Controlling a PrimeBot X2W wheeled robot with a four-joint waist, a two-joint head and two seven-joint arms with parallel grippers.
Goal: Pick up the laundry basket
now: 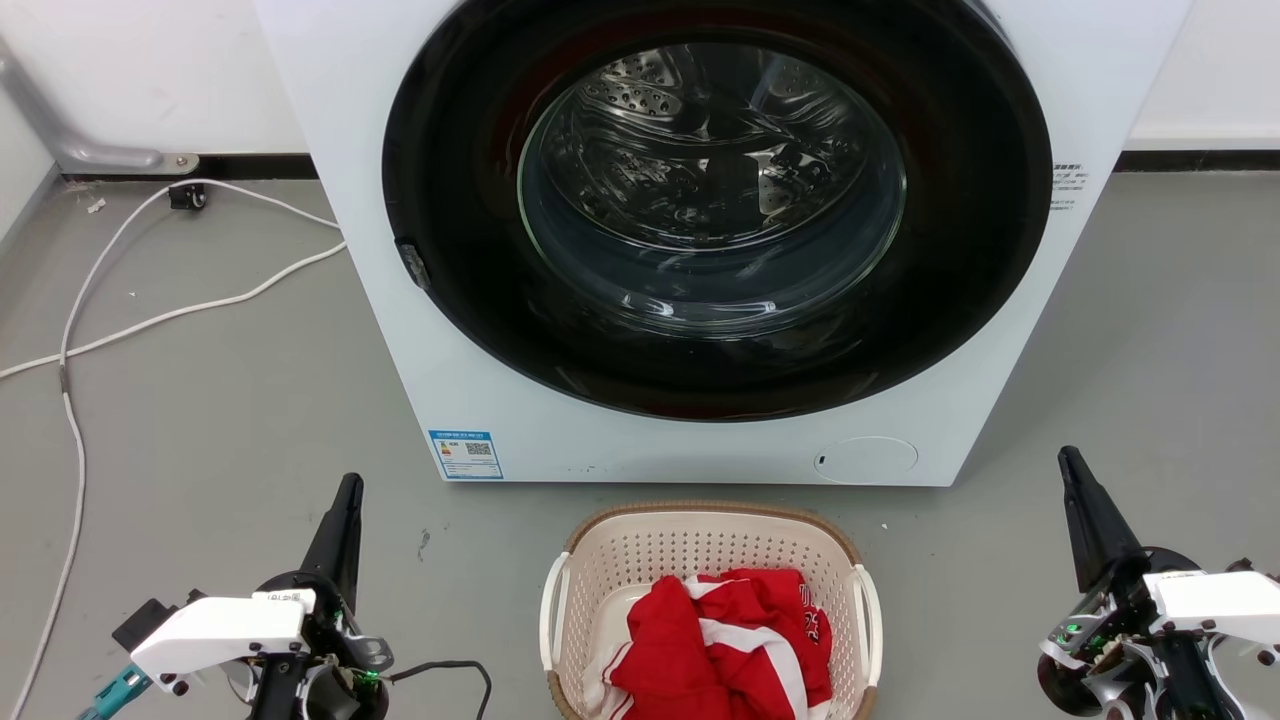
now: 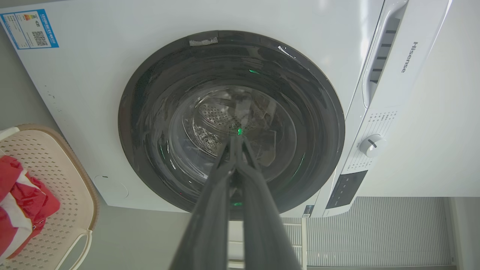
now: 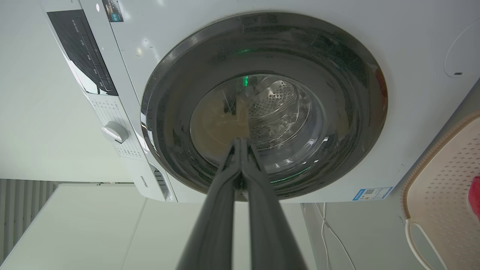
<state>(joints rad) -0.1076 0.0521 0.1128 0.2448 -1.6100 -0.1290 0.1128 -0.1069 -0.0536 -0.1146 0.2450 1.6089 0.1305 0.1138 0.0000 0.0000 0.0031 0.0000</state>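
the left claw point(image 1: 349, 492) and right claw point(image 1: 1070, 465), each with its fingers pressed together and holding nothing, flank the laundry basket point(image 1: 700, 510), touching neither handle. the basket sits on the grey floor point(image 1: 200, 420) just before the white washing machine point(image 1: 380, 300), red-and-white clothing point(image 1: 720, 640) heaped inside.

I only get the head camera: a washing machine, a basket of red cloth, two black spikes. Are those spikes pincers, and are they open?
Observer: Pincers, yes. The left wrist view shows the left gripper with both fingers pressed together, holding nothing.
Operator: And the other one?
Observer: The right gripper is shut too, tips touching, aimed at the washing machine.
Operator: What make is it?
Observer: The lettering on its upper panel reads Hisense.
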